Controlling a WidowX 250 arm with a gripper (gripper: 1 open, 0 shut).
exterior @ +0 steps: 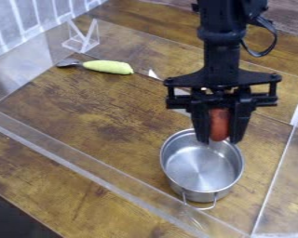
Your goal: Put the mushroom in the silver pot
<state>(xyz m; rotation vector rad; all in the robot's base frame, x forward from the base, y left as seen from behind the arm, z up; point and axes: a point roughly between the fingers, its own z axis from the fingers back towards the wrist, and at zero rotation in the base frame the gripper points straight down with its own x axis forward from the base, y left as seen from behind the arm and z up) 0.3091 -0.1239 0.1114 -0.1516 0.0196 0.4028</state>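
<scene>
The mushroom shows as a reddish-brown piece hanging upright between my gripper's black fingers. My gripper points straight down and is shut on it, just above the far rim of the silver pot. The pot is round and shiny, with a loop handle at its near rim and another at the far rim behind the gripper. It stands on the wooden table at the lower right, and its inside looks bare.
A yellow-green banana-like piece lies at the upper left. A clear plastic wall runs along the front of the table, and a clear stand sits at the back left.
</scene>
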